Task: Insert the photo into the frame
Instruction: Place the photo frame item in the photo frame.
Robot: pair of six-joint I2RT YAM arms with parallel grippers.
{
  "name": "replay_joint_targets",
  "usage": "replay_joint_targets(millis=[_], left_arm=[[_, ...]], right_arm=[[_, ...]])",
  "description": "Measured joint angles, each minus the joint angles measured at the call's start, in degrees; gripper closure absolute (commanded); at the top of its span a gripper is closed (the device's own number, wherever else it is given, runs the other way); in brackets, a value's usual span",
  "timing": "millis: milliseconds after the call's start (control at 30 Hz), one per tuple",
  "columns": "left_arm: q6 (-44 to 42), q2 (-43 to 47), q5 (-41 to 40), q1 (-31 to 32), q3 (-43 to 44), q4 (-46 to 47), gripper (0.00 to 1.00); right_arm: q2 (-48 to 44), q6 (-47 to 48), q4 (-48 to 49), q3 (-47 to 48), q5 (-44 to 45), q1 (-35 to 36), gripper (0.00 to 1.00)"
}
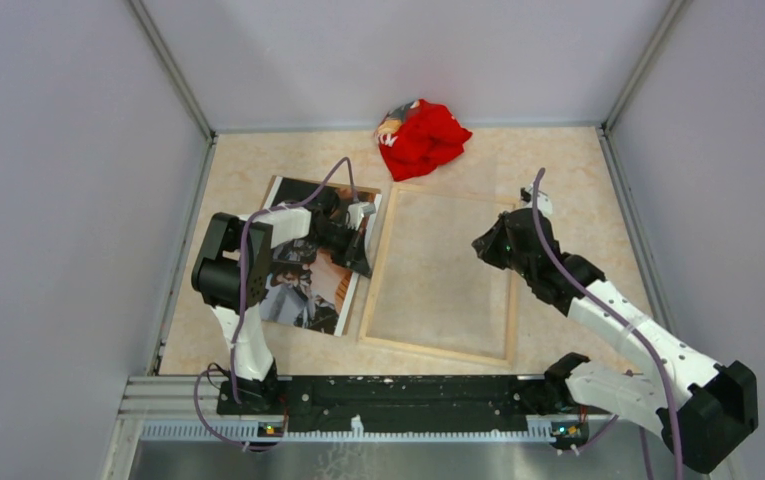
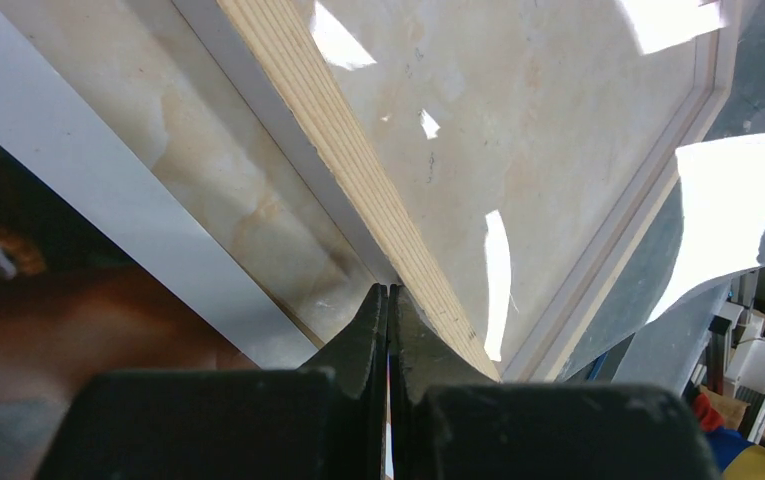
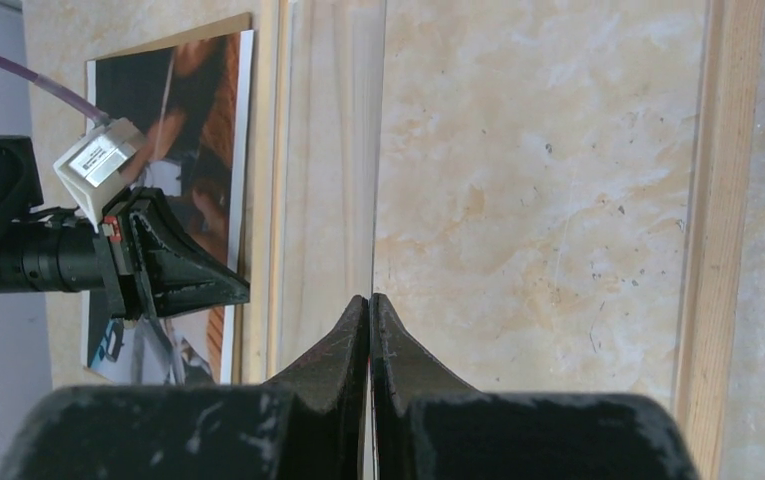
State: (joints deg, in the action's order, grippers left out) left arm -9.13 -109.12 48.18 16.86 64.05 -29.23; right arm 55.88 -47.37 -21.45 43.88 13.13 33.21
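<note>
Left gripper (image 2: 388, 292): clenched, holding nothing. Its tip sits right at the frame's pale wood edge, by the strip of bare surface (image 1: 258, 160) between photo and frame; can't tell if it touches the wood.

Right gripper (image 3: 370, 300): also clenched, holding up the clear pane by its edge toward the frame's right side.

Photo (image 1: 303, 295): centre-left of the top view, flat on the surface, picture side up, just beside the frame's left edge and not inside it. Dark print with orange-brown and white patches and a white border; looks flat, with no curl or crease visible.

Frame (image 1: 438, 350): centre of the top view, lying flat with its wood edges up; the surface shows through the clear pane, with glare patches on it. Nothing is in it.

Progress: already under way, the clear pane is being lifted off the frame. Left to do: pick up the photo, carry it right over the wood edge, and lay it square inside.

Red cloth (image 1: 423, 138) lies at top centre, just past the frame's far corner.
</note>
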Motion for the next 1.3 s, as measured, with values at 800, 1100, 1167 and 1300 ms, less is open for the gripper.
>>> replay_joint_targets(millis=[800, 1100, 1167, 1300], left_arm=[[0.0, 0.0, 0.0, 0.0, 0.0, 0.0, 1.0], [0.0, 0.0, 0.0, 0.0, 0.0, -0.4, 1.0], [0.0, 0.0, 0.0, 0.0, 0.0, -0.4, 1.0], [0.0, 0.0, 0.0, 0.0, 0.0, -0.5, 1.0]], right_arm=[[1.2, 0.7, 12.8, 1.3, -11.1, 1.9, 1.0], [2.2, -0.3, 15.2, 2.0, -12.3, 2.7, 1.0], [2.4, -0.5, 15.5, 2.0, -12.4, 2.7, 1.0], [2.7, -1.3, 16.3, 2.0, -12.9, 2.7, 1.0]])
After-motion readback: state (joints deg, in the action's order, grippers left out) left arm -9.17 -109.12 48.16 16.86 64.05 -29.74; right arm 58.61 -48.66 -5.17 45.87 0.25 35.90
